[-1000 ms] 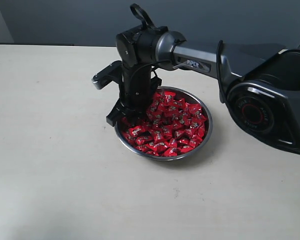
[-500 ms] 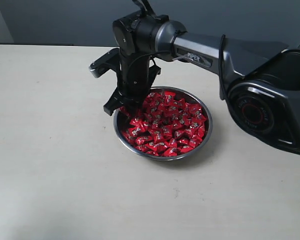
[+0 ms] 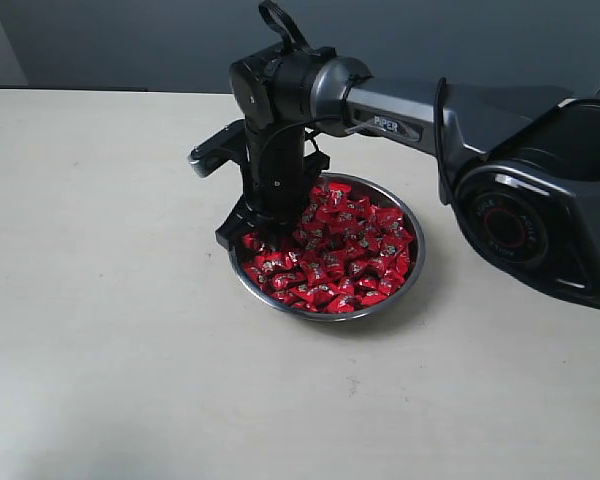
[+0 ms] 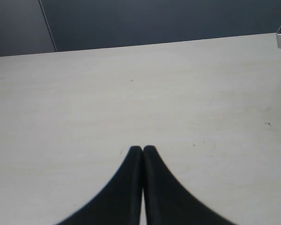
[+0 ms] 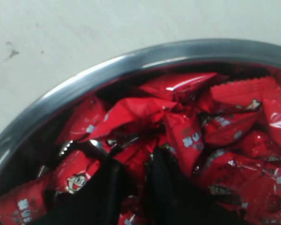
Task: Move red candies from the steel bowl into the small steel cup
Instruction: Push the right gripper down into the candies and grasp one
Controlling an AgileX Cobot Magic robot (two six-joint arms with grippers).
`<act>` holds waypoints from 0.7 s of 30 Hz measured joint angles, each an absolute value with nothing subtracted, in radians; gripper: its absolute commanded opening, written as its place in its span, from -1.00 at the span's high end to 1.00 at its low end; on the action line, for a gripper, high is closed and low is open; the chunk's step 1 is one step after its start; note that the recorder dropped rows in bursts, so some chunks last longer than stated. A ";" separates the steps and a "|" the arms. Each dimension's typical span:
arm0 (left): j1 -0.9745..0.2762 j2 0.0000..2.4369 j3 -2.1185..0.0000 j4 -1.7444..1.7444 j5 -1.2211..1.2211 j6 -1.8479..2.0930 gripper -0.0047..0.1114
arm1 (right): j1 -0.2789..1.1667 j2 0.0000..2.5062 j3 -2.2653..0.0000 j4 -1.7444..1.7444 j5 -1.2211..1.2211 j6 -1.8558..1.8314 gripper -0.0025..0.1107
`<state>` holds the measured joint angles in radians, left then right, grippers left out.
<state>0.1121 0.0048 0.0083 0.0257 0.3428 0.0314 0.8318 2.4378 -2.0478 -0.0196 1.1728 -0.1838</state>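
Right gripper [image 3: 252, 238], jaws slightly apart and buried among red candies [image 3: 345, 250], hold unclear, dips into the full bowl [image 3: 416, 248] below it; no cup visible, so the moving looks barely begun.

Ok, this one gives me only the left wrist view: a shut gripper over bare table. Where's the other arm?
Observer: The right gripper is down inside the bowl, at the bowl's left side in the exterior view.
Operator: What's in the bowl?
Observer: It's heaped with red candies, nearly up to the rim.
Operator: Has it got one?
Observer: I can't tell. In the right wrist view its fingers stand a little apart among the wrappers with red showing between them, but no firm grip is visible.
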 measured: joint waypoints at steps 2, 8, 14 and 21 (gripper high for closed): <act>0.112 0.005 0.008 0.026 0.343 0.031 0.91 | 0.832 2.438 -2.048 -0.021 1.173 -0.184 0.81; 0.112 0.005 0.008 0.026 0.343 0.031 0.91 | 0.832 2.438 -2.048 -0.022 1.173 -0.184 0.81; 0.112 0.005 0.008 0.026 0.343 0.031 0.91 | 0.832 2.438 -2.048 -0.022 1.173 -0.181 0.81; 0.112 0.005 0.008 0.026 0.343 0.031 0.91 | 0.832 2.414 -2.046 -0.024 1.173 -0.181 0.87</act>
